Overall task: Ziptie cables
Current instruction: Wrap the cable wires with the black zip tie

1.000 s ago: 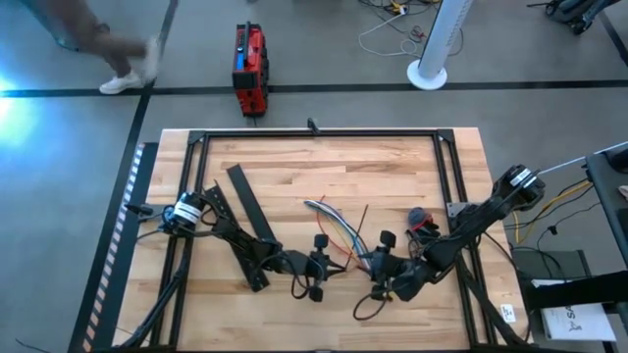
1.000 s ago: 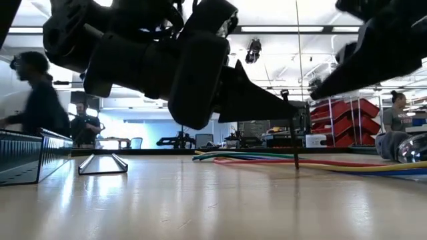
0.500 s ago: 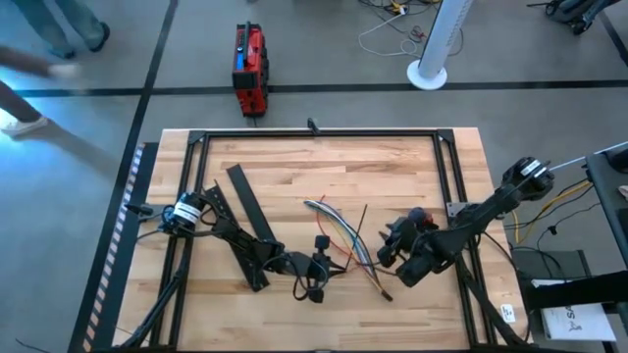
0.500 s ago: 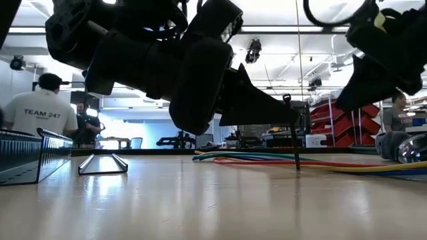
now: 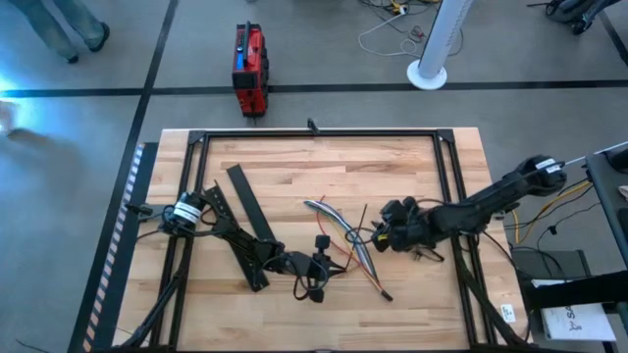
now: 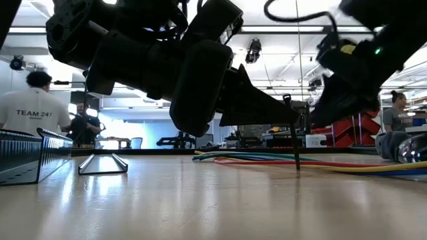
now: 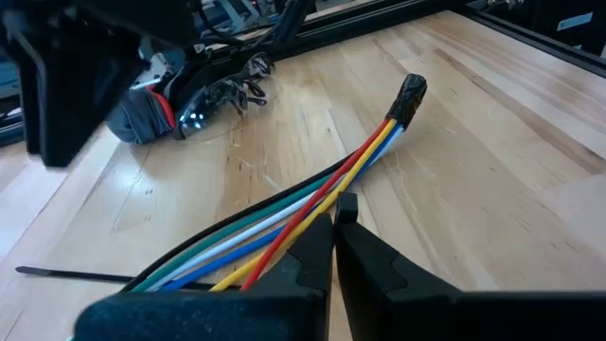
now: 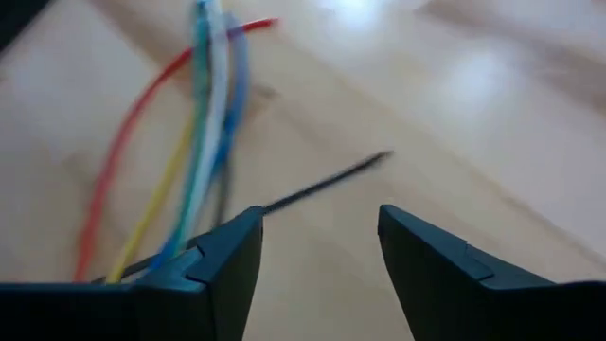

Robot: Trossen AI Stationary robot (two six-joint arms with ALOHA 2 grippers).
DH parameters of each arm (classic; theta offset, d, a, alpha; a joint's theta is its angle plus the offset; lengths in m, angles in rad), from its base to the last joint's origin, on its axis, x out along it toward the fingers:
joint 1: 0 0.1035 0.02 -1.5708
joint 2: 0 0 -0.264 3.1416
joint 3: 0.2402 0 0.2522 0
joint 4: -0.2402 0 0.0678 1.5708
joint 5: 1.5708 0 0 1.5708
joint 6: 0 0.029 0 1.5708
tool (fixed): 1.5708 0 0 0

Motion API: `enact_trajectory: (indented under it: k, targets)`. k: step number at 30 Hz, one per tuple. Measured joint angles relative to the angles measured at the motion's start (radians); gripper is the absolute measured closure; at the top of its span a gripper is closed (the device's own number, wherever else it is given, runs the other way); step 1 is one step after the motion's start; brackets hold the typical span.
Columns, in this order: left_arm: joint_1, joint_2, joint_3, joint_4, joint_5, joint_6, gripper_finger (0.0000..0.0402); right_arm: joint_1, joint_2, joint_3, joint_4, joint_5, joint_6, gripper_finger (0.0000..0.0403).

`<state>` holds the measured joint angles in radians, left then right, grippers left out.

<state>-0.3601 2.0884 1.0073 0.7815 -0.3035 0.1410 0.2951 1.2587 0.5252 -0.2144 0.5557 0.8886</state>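
Butcher-block table (image 5: pixel 294 167), black frame rail round its edges. Cables (image 5: pixel 343 235) lie fanned near the middle of the table, slightly toward the right edge, loose at the near end; one far end looks bound in a dark sleeve (image 7: pixel 411 93) in the left wrist view. Left gripper (image 5: pixel 316 267) sits low over the table toward the front edge, just left of the cables, fingers pressed together; from its own camera the coloured wires run right up to the fingertips, but whether any wire is pinched I cannot tell. Right gripper (image 5: pixel 381 235) is at the cables' right side, fingers (image 8: pixel 223 248) spread apart with nothing between them; its camera looks down on the wires and on a thin black strip (image 8: pixel 322 182) lying across the wood, likely the ziptie. Two long black slotted bars (image 5: pixel 245 211) lie toward the left edge, untouched. Small dark tangle of wire (image 5: pixel 425 253) rests beside the right arm. Person in a white shirt (image 6: pixel 33 117) stands in the room beyond. Judgement: early stage; no tie is visibly looped round the bundle, so gathering, threading and cinching all appear left to do
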Motion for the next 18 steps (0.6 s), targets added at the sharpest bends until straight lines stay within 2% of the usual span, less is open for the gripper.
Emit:
enact_trajectory:
  k: [4,9,12,15,18]
  targets:
    - [0.001,0.000,0.000,-0.001,0.000,0.000,0.0402,-0.105,-0.005,-0.123,0.288,-0.125,-0.116,0.0203]
    - [0.002,0.000,0.000,-0.003,0.000,0.000,0.0402,-0.245,-0.023,-0.251,0.523,-0.220,-0.267,0.0203]
    - [0.004,-0.001,0.000,-0.003,0.000,-0.001,0.0402,-0.269,-0.010,-0.325,0.671,-0.228,-0.460,0.0203]
    - [0.006,-0.001,-0.001,-0.003,0.000,-0.004,0.0401,-0.272,0.012,-0.377,0.778,-0.219,-0.524,0.0203]
    - [0.006,-0.001,-0.002,-0.005,0.000,-0.012,0.0401,-0.284,0.028,-0.398,0.803,-0.197,-0.557,0.0203]
